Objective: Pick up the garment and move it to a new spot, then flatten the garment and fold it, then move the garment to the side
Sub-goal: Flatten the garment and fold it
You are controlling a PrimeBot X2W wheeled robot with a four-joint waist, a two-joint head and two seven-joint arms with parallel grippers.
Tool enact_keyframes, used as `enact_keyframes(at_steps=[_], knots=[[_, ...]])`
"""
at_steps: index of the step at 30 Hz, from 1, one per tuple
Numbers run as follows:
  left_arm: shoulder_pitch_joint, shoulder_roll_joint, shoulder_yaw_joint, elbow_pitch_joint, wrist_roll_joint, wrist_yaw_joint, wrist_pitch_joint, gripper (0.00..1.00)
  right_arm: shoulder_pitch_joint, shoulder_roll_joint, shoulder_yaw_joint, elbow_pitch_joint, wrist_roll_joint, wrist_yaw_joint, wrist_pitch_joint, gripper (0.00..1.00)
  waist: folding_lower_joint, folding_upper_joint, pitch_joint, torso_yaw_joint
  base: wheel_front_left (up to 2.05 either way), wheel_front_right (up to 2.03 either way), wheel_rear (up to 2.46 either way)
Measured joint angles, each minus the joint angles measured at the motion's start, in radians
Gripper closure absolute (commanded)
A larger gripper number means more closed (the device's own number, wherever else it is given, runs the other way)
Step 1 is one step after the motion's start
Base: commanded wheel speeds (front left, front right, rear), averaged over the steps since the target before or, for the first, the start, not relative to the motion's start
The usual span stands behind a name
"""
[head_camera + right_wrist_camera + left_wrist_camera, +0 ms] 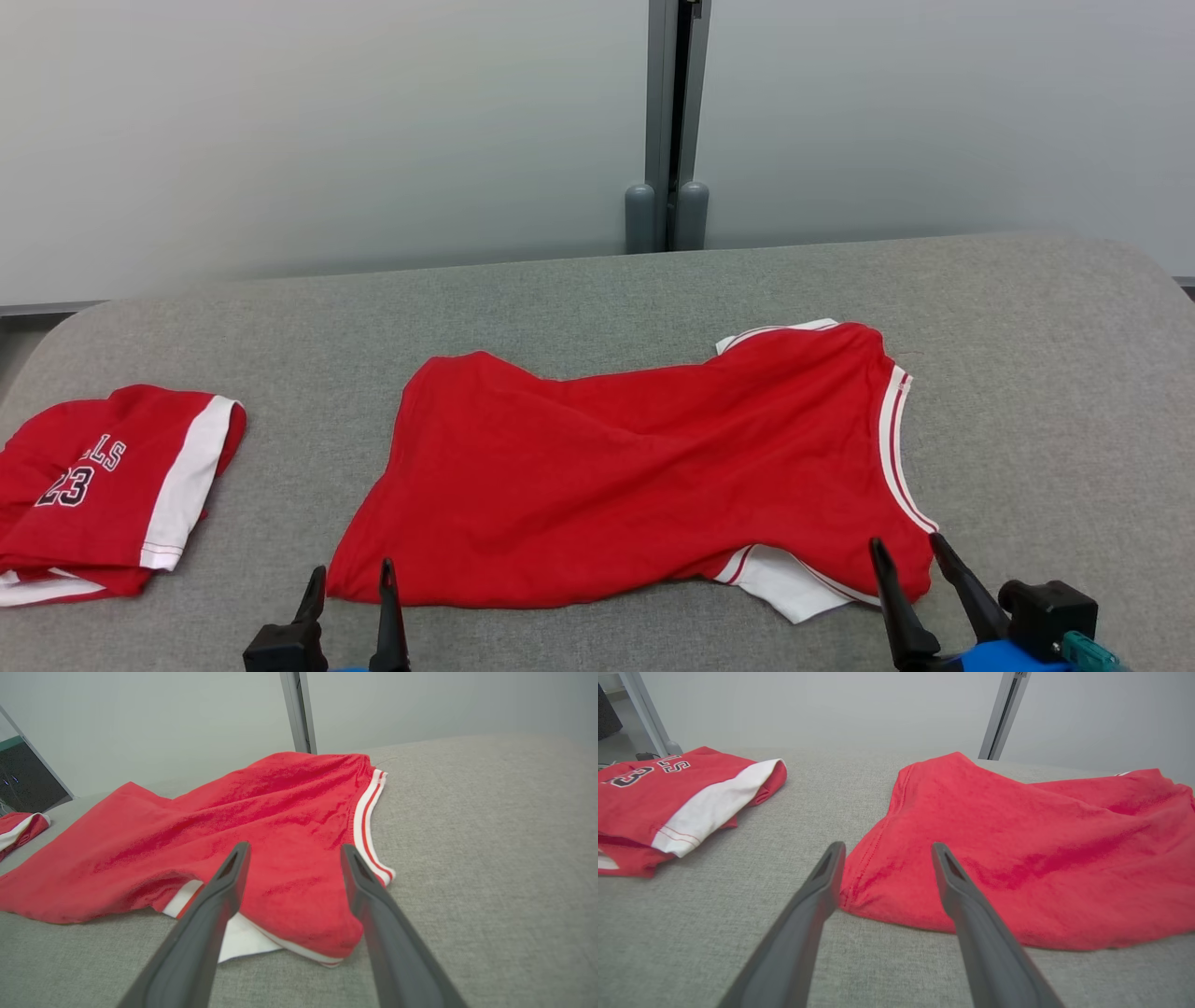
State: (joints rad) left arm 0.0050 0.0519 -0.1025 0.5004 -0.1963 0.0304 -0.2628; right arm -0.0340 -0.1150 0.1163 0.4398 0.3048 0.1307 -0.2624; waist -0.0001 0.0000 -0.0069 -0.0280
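- The red garment [635,467] lies spread but rumpled in the middle of the grey tabletop [579,299], its long axis running left to right across the robot's front: plain hem at the robot's left, white-trimmed openings at its right
- Its near edge lies just ahead of both arms – the left pincer [353,567] sits at the near-left hem corner and the right pincer [906,539] at the near-right trimmed corner, so each arm is nearer its own end
- Left pincer: fingers spread wide and holding nothing; in the left wrist view the hem corner shows between the tips, and I cannot tell whether the left tip touches the cloth
- Right pincer: also spread wide and empty, with the red corner lying between its fingers and a white flap tucked under that corner
- A second red jersey [93,485], folded, lies well apart at the far left
- Judgement – the garment looks placed but not yet flat; creases cross it, so smoothing seems the step in hand
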Motion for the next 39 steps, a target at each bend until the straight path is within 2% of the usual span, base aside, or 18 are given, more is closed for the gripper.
enact_keyframes(at_steps=[10,25,26,27,28,29,35,39], knots=[[0.004,-0.001,-0.06,-0.016,-0.025,0.013,0.0,0.0,0.038,0.002,-0.047,0.084,-0.03,0.0,0.0,0.0,0.0,0.0,0.004,0.013,0.0,0.0,0.0],[-0.007,-0.002,-0.096,-0.023,-0.028,0.019,0.0,0.0,-0.004,0.012,-0.046,0.142,0.061,0.0,0.0,0.0,0.0002,0.0,0.05,0.04,0.0,0.0,0.0],[-0.009,-0.001,-0.096,-0.025,-0.024,0.019,0.0,0.0,-0.008,0.012,-0.044,0.142,0.064,0.0,0.0,0.17,0.0002,0.0,0.053,0.041,0.0,0.0,0.0],[-0.009,-0.001,-0.098,-0.025,-0.023,0.019,0.0,0.0,-0.009,0.011,-0.04,0.139,0.069,0.0,0.0,0.56,0.0002,0.0,0.056,0.042,0.0,0.0,0.0],[-0.009,-0.001,-0.099,-0.025,-0.022,0.019,0.0,0.0,-0.013,0.01,-0.04,0.132,0.071,0.0,0.0,0.84,0.0002,0.0,0.058,0.043,0.0,0.0,0.0],[-0.009,-0.002,-0.1,-0.026,-0.022,0.019,0.0,0.0,-0.019,0.007,-0.04,0.123,0.071,0.0,0.0,1.0,0.0002,0.0,0.06,0.044,0.0,0.0,0.0],[-0.013,-0.002,-0.108,-0.029,-0.023,0.015,0.0,0.0,-0.047,-0.016,-0.047,0.058,0.081,0.0,0.0,1.0,0.0002,0.0,0.07,0.051,0.0,0.0,0.0],[-0.027,-0.001,-0.126,-0.028,-0.029,0.013,0.0,0.0,-0.121,-0.048,-0.026,0.063,0.08,0.0,0.0,1.0,0.0002,0.0,0.083,0.068,0.0,0.0,0.0]])
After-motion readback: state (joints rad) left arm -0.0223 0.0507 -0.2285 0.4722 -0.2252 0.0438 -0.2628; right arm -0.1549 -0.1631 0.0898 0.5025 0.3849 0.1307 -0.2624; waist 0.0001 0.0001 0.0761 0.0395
